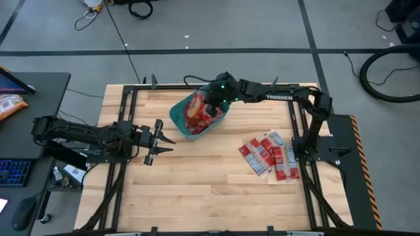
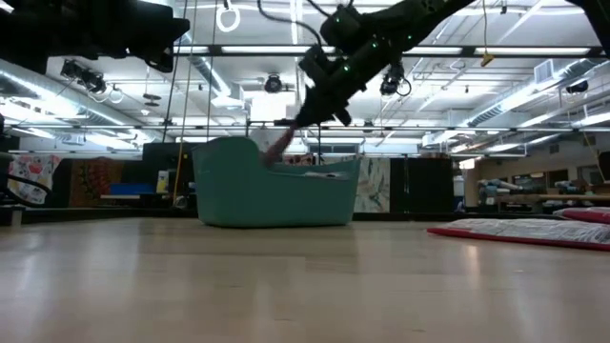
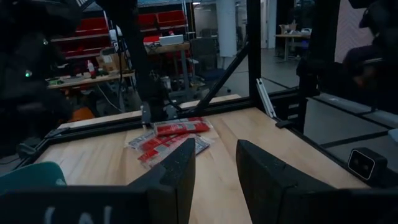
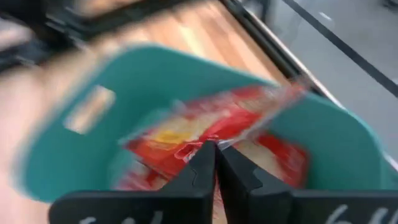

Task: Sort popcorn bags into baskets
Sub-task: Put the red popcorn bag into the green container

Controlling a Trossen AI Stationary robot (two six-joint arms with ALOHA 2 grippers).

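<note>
The teal tub (image 1: 178, 117) stands at the table's far middle with red popcorn bags (image 1: 197, 115) lying in it; the low view shows its wall (image 2: 276, 195). My right gripper (image 1: 213, 105) hangs over the tub, shut on one red bag (image 4: 205, 124), which shows as a slanting red streak (image 2: 278, 145) in the low view. Several more red bags (image 1: 269, 156) lie flat in a pile on the table's right part, also seen from the left wrist (image 3: 171, 138). My left gripper (image 1: 161, 141) waits open above the table's left side, pointing right (image 3: 214, 168). My right gripper pinches the red bag between its two fingers at one edge (image 4: 210, 140), coming from above and slanting down toward the tub. The bag hangs tilted below the fingertips (image 2: 303, 116), and its lower end (image 2: 267, 157) reaches down inside the tub's rim.
Dark frame rails (image 1: 125, 111) run along the table's left, right and far sides. An orange-and-white snack bag (image 1: 10, 105) lies on the dark desk left of the table. Bare wood (image 1: 210, 183) stretches across the near half.
</note>
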